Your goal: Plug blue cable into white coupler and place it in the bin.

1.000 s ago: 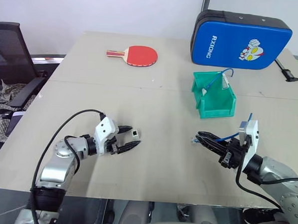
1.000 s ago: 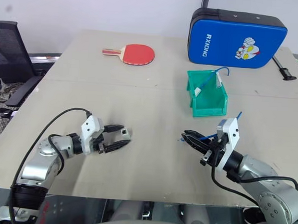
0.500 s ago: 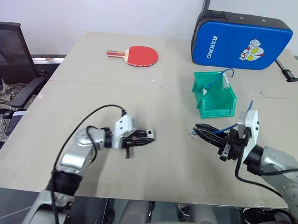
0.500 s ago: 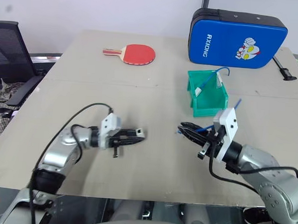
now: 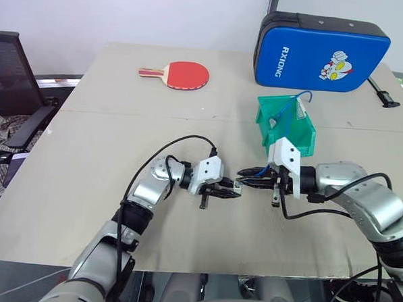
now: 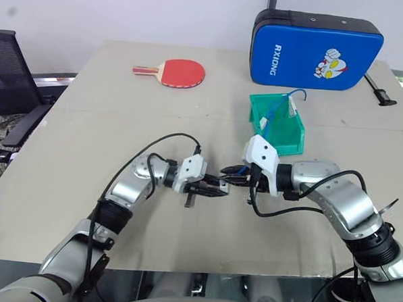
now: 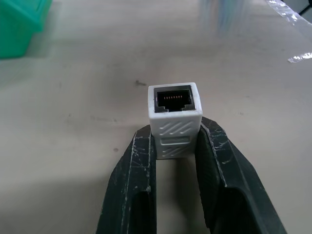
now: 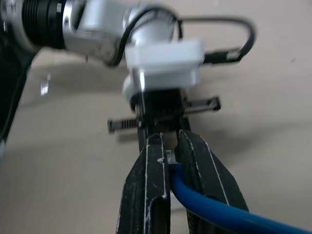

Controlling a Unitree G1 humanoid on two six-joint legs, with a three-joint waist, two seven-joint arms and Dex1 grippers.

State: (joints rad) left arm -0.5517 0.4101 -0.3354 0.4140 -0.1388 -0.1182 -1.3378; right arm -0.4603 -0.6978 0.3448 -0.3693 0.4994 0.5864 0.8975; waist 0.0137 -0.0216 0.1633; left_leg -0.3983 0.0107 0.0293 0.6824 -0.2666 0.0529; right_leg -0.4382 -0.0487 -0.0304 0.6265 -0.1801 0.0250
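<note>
Over the near middle of the table (image 5: 86, 152), seen from the head, the left gripper (image 5: 232, 191) and the right gripper (image 5: 246, 181) point at each other, tips almost meeting; the green bin (image 5: 288, 126) waits just beyond the right arm, toward the far right, with another blue lead lying in it. Now the left wrist view: the black fingers (image 7: 141, 161) are closed firmly on the white coupler (image 7: 174, 116), gripping its ribbed sides, the dark socket facing outward and fully clear. Switch to the right wrist view: those fingers (image 8: 155, 168) are pinched nearly shut on the blue cable (image 8: 207, 207), which trails back toward the camera, and the plug at its tip is hidden between them. Straight ahead of it sits the left gripper with the coupler, very near, though whether plug and socket touch I cannot tell. The job here, I'd say, is alignment: keep the plug square to the socket, latch tab matched, and push straight along the axis without letting either grip slip.
</note>
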